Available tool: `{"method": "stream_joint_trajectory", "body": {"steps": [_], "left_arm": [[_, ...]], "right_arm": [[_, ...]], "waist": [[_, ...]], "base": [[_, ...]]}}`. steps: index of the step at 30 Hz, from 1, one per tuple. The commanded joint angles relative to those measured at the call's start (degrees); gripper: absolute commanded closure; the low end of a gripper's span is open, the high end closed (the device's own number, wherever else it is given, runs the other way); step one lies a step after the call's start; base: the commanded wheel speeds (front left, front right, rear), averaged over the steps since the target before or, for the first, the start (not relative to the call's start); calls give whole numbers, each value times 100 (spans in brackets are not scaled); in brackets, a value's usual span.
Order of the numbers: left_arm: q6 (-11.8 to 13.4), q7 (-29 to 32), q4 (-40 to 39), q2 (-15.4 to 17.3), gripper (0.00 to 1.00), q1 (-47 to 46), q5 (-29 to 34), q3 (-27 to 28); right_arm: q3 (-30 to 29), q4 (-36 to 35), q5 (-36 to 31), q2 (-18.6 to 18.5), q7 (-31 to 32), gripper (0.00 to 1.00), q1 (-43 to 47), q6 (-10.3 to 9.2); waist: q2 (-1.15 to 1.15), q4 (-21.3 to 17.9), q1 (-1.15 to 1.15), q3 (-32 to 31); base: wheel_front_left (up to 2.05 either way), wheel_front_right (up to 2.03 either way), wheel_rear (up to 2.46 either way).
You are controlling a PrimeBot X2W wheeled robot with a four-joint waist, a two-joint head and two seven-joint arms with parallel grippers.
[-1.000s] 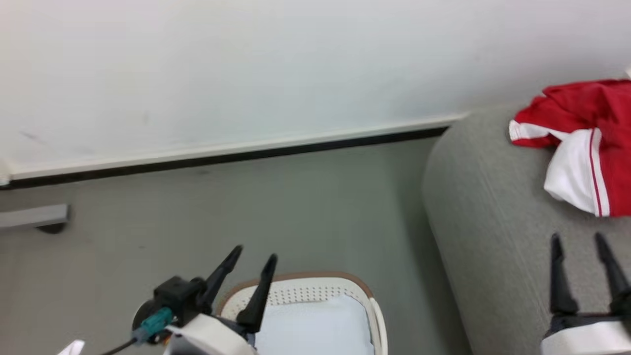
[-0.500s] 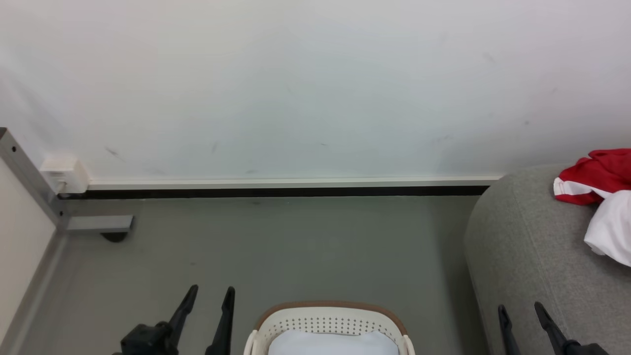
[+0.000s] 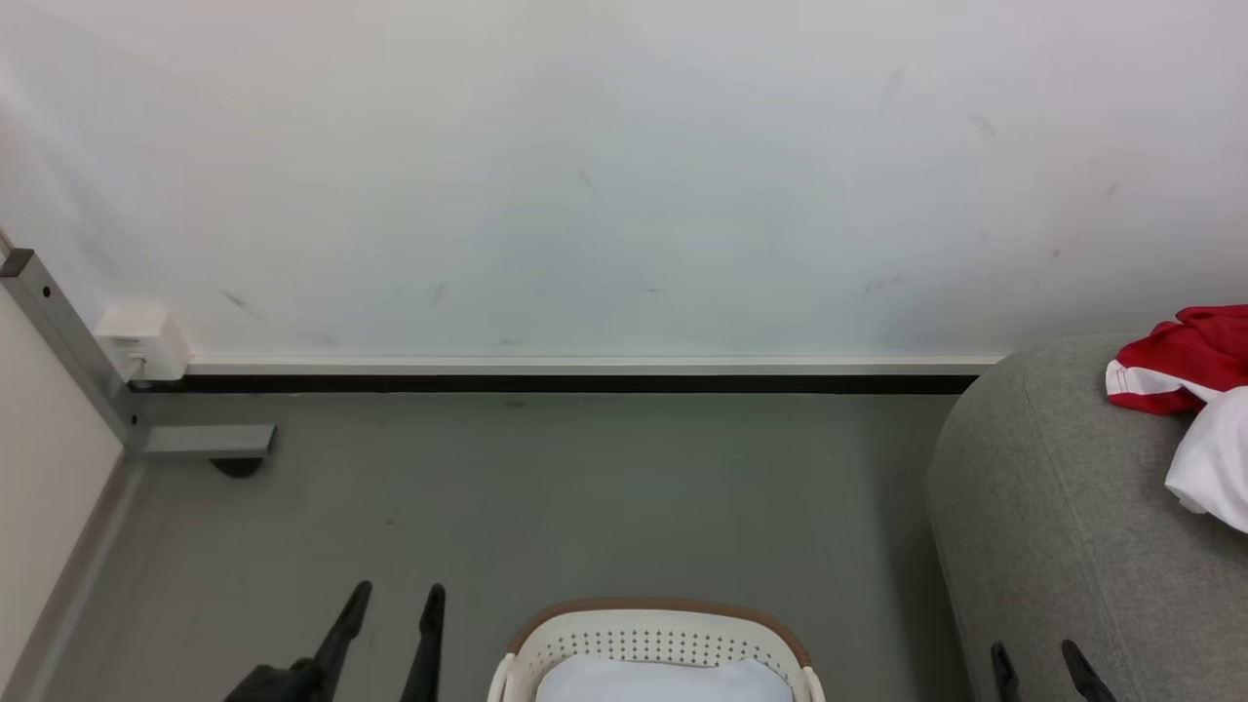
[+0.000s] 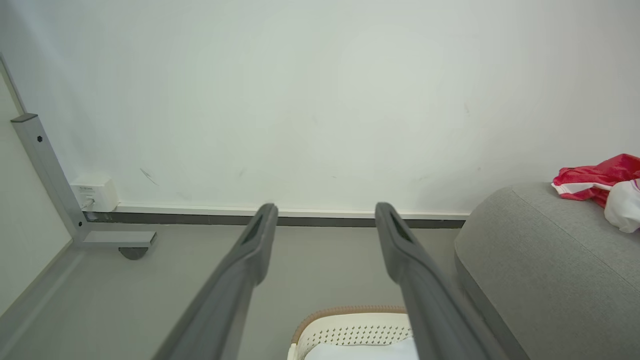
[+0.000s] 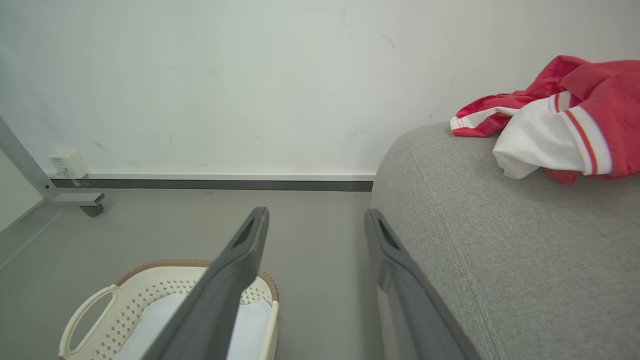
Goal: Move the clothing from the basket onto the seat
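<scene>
Red and white clothing (image 3: 1194, 390) (image 4: 600, 181) (image 5: 560, 120) lies bunched on the grey seat (image 3: 1063, 526) (image 4: 540, 265) (image 5: 500, 240) at the right. The cream basket (image 3: 663, 648) (image 4: 350, 332) (image 5: 125, 305) with a brown rim stands on the floor at bottom centre, a pale white fabric lying inside it. My left gripper (image 3: 395, 600) (image 4: 322, 212) is open over the floor just left of the basket, holding nothing. Low over the seat's near left part, my right gripper (image 3: 1035, 655) (image 5: 316, 216) is open and holds nothing.
A white wall with a dark baseboard (image 3: 585, 382) runs behind the grey floor (image 3: 585, 487). A grey metal frame leg with a foot (image 3: 205, 444) and a white box (image 3: 144, 343) stand at the left corner.
The camera has swung left and tilted up, so the seat and clothing slid to the right edge. Both grippers have dropped toward the bottom edge and stay open.
</scene>
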Motion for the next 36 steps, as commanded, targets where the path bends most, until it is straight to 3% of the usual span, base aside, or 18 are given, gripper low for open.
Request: {"method": "stream_joint_trajectory", "body": {"steps": [1, 15, 36], "left_arm": [[-40, -2, 23, -15, 0, 50, 91, 57], [-374, -3, 248, -305, 0, 7, 457, 499], [-482, -2, 402, -409, 0, -14, 606, 691]], "right_arm": [[-11, 6, 0, -9, -19, 0, -6, -15], [38, -99, 44, -9, -20, 0, -103, -15], [48, -72, 153, -8, -20, 0, -58, -15]], "waist": [[0, -7, 0, 4], [0, -130, 0, 45], [0, -295, 0, -2]], "base": [[0, 0, 0], [0, 0, 0], [0, 0, 0]]}}
